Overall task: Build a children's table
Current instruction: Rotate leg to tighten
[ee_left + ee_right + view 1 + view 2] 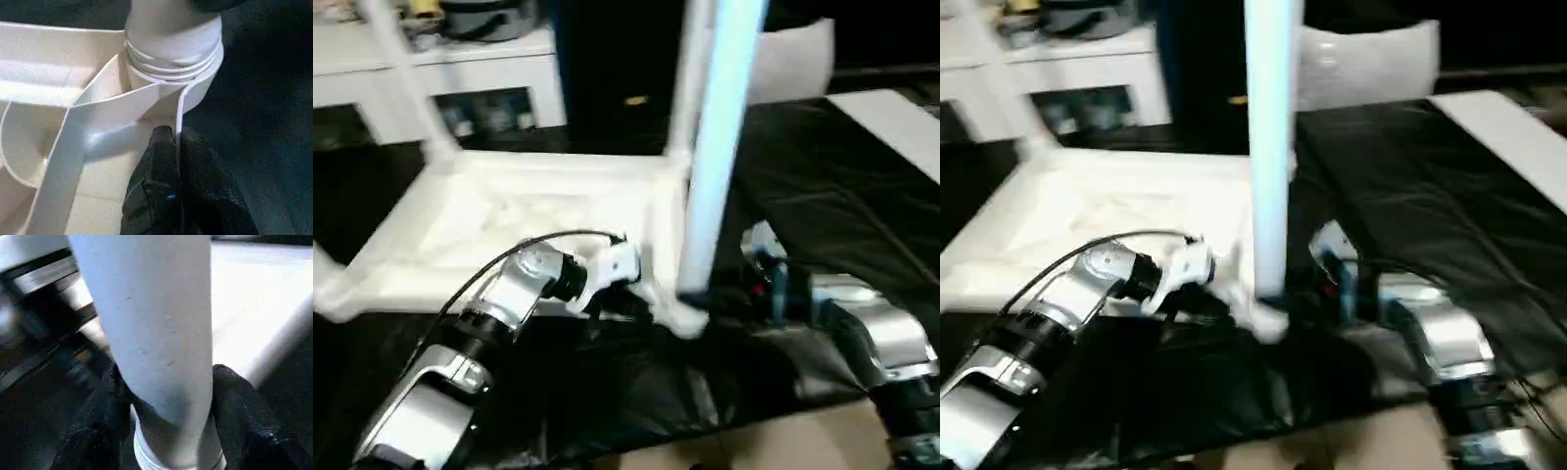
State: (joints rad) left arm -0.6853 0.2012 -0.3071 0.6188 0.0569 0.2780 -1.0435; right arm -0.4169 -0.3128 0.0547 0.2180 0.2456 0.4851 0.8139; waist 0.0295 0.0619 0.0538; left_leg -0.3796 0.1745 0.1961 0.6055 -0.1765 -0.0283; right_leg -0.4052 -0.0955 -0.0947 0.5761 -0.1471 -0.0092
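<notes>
Head views: top lies upside down on the black tabletop; a leg stands in its near corner socket, between the two tools.
Left wrist: left tool pressed together on the top's rim, just beside the socket.
Right wrist: right tool pinches the leg low down, one finger on each side.

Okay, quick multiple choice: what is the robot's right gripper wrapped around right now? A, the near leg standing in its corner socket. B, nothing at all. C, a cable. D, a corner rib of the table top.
A: in the right wrist view the right gripper has one black finger on each side of the white leg, low down near the table top's corner socket.
</notes>
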